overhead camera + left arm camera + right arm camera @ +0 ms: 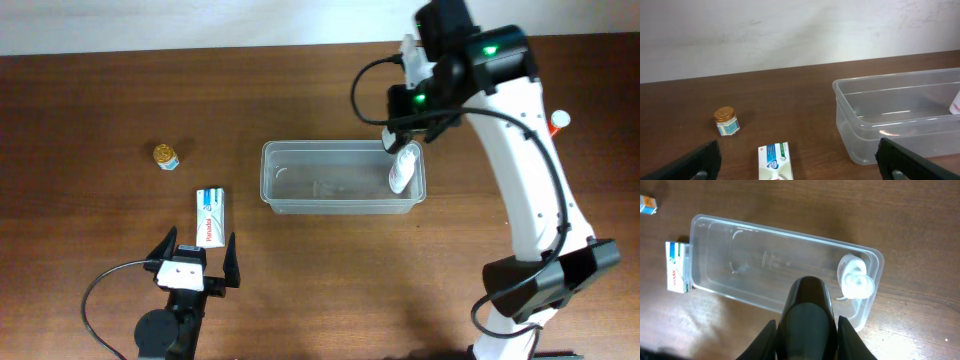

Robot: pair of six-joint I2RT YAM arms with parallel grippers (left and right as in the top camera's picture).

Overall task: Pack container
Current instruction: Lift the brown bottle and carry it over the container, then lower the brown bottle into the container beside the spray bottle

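The clear plastic container (340, 147) lies mid-table; it also shows in the left wrist view (850, 130) and the right wrist view (780, 230). A white bottle (403, 168) leans in its right end, also in the right wrist view (856, 277). My right gripper (400, 138) hovers over that end, shut on a dark glossy bottle (807, 305) between its fingers (807, 332). My left gripper (197, 262) is open and empty, just in front of a white box (209, 215), which also shows in the left wrist view (775, 159).
A small jar with a gold lid (166, 156) stands left of the container, also in the left wrist view (726, 120). A small orange and white item (560, 120) sits behind the right arm at the far right.
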